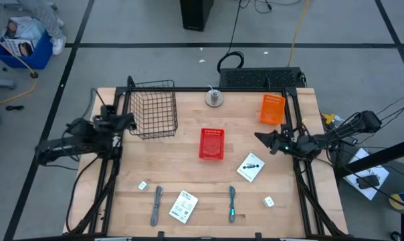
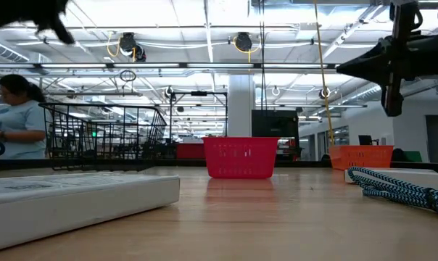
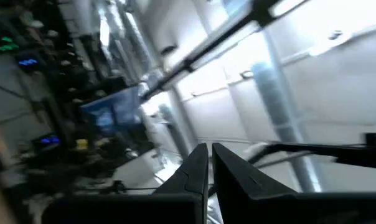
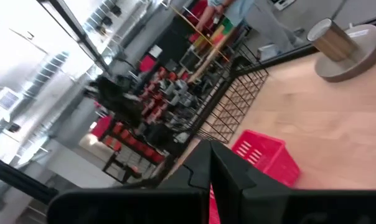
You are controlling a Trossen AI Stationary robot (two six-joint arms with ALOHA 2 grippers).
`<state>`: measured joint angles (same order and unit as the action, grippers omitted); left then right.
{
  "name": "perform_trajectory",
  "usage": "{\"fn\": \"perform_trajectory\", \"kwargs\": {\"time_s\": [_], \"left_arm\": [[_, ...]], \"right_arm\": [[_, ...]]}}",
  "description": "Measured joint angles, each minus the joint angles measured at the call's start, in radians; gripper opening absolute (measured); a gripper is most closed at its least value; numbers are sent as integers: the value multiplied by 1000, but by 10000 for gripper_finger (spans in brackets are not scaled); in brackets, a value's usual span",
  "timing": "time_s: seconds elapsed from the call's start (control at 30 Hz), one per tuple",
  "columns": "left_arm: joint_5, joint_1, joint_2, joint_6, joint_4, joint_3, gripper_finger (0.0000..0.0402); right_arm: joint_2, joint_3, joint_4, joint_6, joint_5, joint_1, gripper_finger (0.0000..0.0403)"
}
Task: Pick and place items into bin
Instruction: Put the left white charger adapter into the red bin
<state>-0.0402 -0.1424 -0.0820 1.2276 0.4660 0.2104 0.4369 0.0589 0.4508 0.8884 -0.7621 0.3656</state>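
On the near half of the table lie two tiny white blocks (image 1: 142, 185) (image 1: 269, 201), two slim grey and teal stick tools (image 1: 156, 204) (image 1: 233, 203) and two flat white packets (image 1: 183, 206) (image 1: 251, 167). All rest flat on the wood. A red bin (image 1: 212, 143) stands at the table's middle. My left gripper (image 1: 126, 121) hovers high by the left edge, shut and holding nothing. My right gripper (image 1: 259, 137) hovers high near the right edge, above the far packet, also shut and holding nothing. In both wrist views the fingers (image 3: 200, 168) (image 4: 203, 163) meet.
A black wire basket (image 1: 153, 107) stands at the far left and an orange bin (image 1: 272, 108) at the far right. A round metal piece (image 1: 215, 98) sits at the far edge. A person (image 2: 12, 116) is in the room beyond the table's left side.
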Motion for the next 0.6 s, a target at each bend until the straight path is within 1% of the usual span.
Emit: {"fn": "perform_trajectory", "kwargs": {"time_s": [0.07,0.1,0.2,0.33,0.43,0.6], "left_arm": [[-11,31,-62,-56,-45,87,26],[-12,50,-104,-89,-98,137,26],[-11,103,-248,-134,-322,297,26],[-6,187,-448,-133,-636,508,26],[-1,267,-577,-89,-830,643,26],[61,447,-767,69,-1007,809,26]], "right_arm": [[7,0,-23,2,0,0,0],[10,0,-30,11,-1,0,0],[18,0,-46,18,2,-3,0],[17,0,-44,2,2,-5,0],[18,-1,-45,-22,3,-5,0],[18,-1,-46,-76,26,-5,0]]}}
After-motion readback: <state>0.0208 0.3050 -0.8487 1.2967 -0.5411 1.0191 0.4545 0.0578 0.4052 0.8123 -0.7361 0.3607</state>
